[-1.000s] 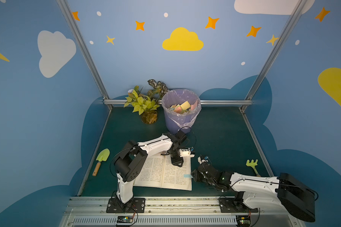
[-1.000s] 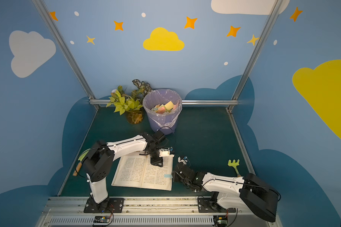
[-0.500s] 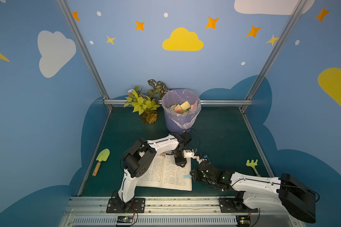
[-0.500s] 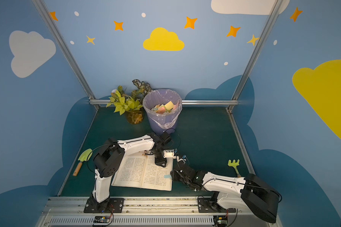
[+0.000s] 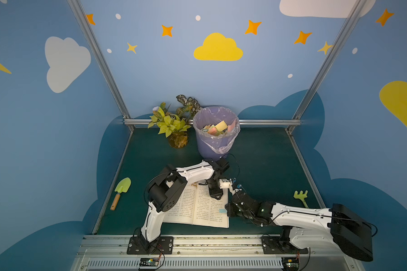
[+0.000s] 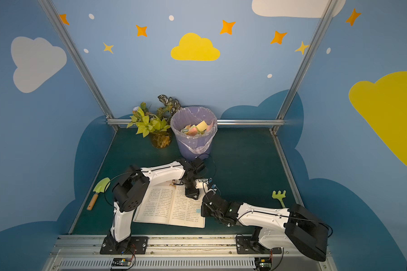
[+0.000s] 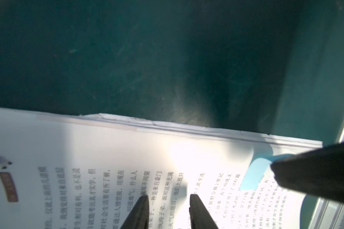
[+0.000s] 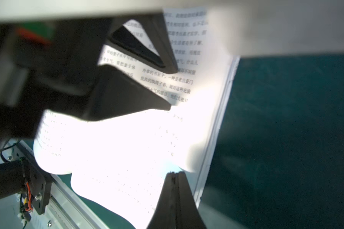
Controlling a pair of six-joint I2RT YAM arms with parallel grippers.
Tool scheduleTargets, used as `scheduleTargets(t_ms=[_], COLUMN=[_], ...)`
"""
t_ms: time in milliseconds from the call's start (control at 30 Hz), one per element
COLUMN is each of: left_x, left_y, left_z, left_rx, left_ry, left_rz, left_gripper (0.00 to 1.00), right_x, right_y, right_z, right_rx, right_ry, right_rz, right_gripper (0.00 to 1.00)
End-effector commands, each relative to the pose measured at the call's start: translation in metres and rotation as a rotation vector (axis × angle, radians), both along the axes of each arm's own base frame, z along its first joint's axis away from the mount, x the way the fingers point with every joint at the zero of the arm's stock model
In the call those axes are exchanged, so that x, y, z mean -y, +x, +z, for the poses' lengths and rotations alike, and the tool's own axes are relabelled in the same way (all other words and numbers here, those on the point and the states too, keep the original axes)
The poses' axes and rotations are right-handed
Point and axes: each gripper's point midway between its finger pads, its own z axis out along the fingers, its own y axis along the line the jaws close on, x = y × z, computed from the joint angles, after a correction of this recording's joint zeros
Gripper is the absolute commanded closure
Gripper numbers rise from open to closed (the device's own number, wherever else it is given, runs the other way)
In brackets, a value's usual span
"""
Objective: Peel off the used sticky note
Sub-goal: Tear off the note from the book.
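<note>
Tabletop (image 5: 256,164): one book (image 5: 197,206), one sticky note (image 7: 252,174), two claws (image 7: 168,198) (image 8: 174,174)

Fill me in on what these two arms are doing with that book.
The left gripper rests its slightly parted fingertips on the right-hand page of the open book, apparently holding it down. The right gripper is shut on the curled-up end of the blue sticky note near that page's outer edge. The note's other end lies on the page, so it is not yet peeled off. The bin at the back already holds discarded notes.
</note>
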Motion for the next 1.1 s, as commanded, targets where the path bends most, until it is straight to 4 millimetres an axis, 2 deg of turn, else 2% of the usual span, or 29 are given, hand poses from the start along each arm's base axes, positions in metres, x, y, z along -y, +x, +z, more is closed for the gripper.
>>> scheduleTargets(t_ms=[0,433,800,933,1067], left_x=[-0.008,-0.01,-0.009,-0.004,-0.005], left_y=[-0.006,-0.008,-0.011,-0.015,-0.014], left_z=[-0.012,-0.015,-0.008,0.013,0.056], left_rx=[-0.029,-0.037,-0.042,-0.061,-0.076], left_ry=[0.049,0.054,0.029,-0.036,-0.147], left_rz=[-0.005,-0.004,-0.011,-0.008,0.034], left_gripper=[0.62,0.62,0.62,0.61,0.58], right_x=[-0.001,-0.022,-0.025,-0.021,-0.014], right_y=[-0.003,-0.039,-0.055,-0.055,-0.05], right_z=[0.005,0.018,0.032,0.048,0.072], right_rx=[0.062,0.131,0.153,0.178,0.202], right_ry=[-0.078,-0.12,-0.106,-0.096,-0.059], right_rz=[0.044,0.221,0.299,0.306,0.261], right_gripper=[1.0,1.0,1.0,1.0,1.0])
